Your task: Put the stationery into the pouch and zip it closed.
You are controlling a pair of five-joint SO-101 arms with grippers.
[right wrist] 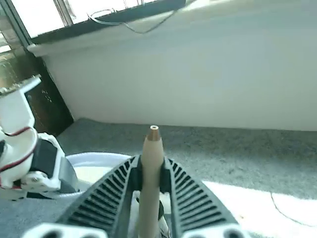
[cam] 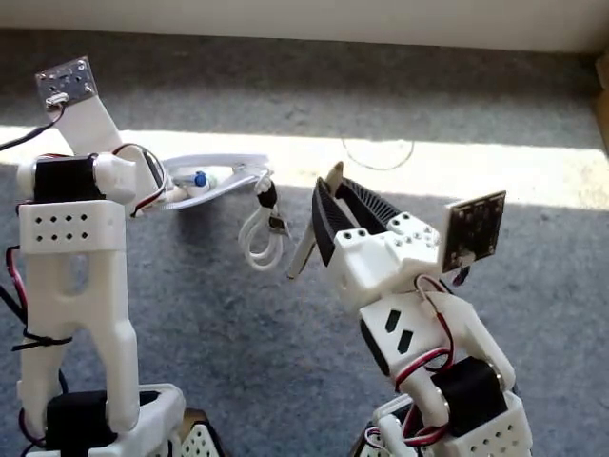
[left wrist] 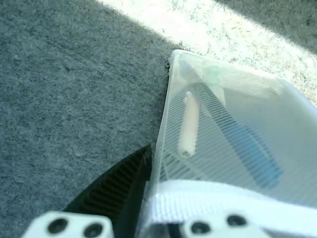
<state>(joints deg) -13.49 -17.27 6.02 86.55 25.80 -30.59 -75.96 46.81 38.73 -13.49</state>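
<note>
With the left pincer clamped on the pouch toward the surface's far-left edge, the right pincer, gripping the pen nearby, should line its tip with the mouth before releasing.

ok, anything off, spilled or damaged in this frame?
Nothing is spilled or damaged. The left gripper pinches the pouch, which already has stationery inside. The right gripper clamps a beige pen. The one stray item is a thin wire loop on the carpet beyond them.
</note>
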